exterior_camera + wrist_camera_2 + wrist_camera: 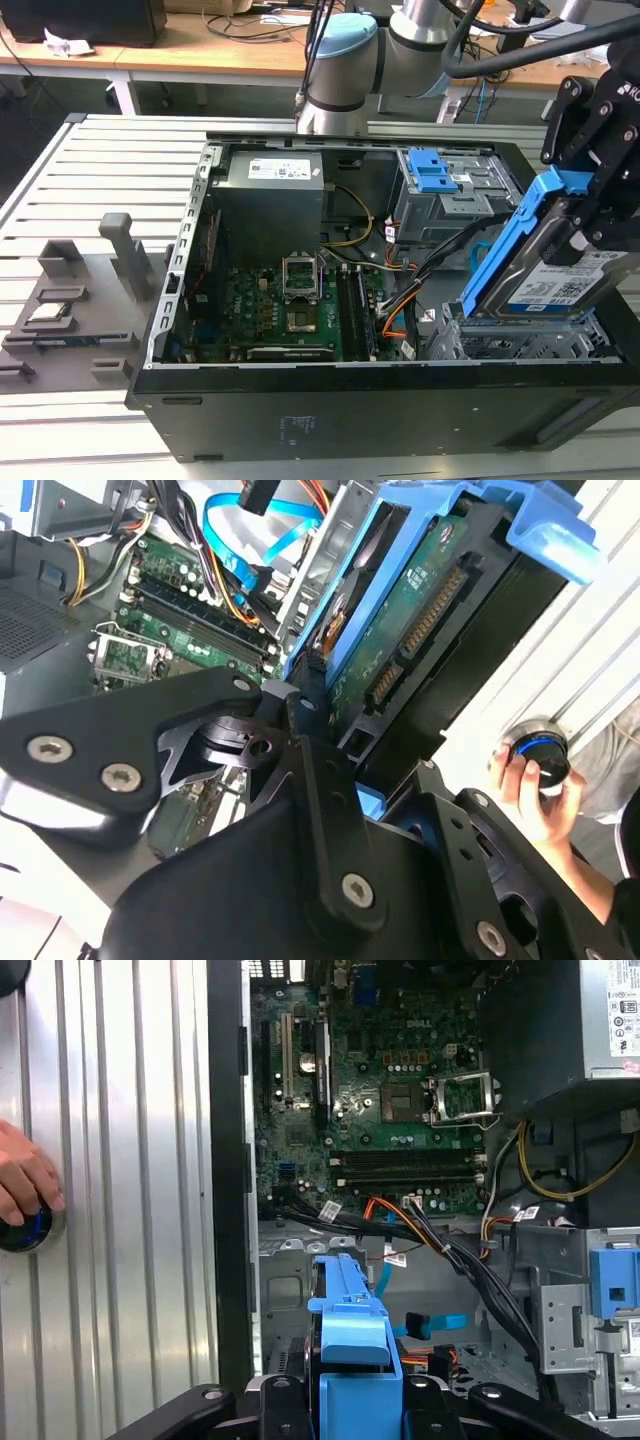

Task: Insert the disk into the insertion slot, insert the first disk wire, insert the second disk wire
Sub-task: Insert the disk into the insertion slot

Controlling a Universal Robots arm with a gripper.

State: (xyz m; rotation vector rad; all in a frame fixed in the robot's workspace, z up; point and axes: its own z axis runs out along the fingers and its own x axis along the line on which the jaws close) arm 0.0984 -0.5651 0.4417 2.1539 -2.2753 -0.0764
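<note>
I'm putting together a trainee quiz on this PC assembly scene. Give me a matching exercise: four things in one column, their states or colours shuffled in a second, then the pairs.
1. disk
2. slot
3. data cable
4. hand

A. on a round knob
B. light blue, inside the case
C. silver perforated metal
D. tilted, held in the jaws

Pairs: 1-D, 2-C, 3-B, 4-A

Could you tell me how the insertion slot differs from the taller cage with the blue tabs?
The insertion slot is low, silver and perforated; the taller cage is grey and stands higher. The slot has the disk tilted over it; the taller cage carries two blue tabs. Both are metal bays inside the case.
</note>
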